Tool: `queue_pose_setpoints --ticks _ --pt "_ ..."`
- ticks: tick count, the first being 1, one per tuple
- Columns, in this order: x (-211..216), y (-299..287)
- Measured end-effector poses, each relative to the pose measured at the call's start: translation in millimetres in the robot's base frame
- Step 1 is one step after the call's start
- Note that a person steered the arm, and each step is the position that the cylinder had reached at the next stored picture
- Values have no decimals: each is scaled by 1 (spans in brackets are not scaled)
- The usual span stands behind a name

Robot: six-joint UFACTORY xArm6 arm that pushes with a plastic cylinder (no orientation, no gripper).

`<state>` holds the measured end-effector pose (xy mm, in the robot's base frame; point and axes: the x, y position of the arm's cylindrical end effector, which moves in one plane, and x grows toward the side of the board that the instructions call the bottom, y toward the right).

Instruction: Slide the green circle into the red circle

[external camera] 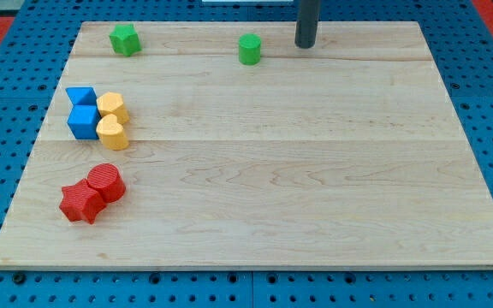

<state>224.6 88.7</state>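
My tip [305, 44], no claw, near top edge, right of green circle [249, 49]

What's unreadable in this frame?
- Rod above my tip: cut off by the view's top edge; arm unseen.
- Red circle and red block: touching, block's shape unclear.
- Left green block: too small to name its shape, unlike the green circle.

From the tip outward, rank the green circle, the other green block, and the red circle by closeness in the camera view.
My tip sits at the view's top, right of centre.
1. Green circle: just to the tip's left, apart from it.
2. Green star-like block: top left.
3. Red circle: lower left, touching a red star-like block.
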Motion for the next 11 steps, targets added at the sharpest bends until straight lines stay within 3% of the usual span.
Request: queue_pose_setpoints --ticks 1,2,3,4,5,6,7,8,10,11 --pt "32 -95" --pt "101 -154" --pt "94 -160" --pt "65 -216" --pt "103 -221" --pt "152 -166" --pt "193 -165" --pt "223 -207" --pt "250 -233" --pt "216 -177"
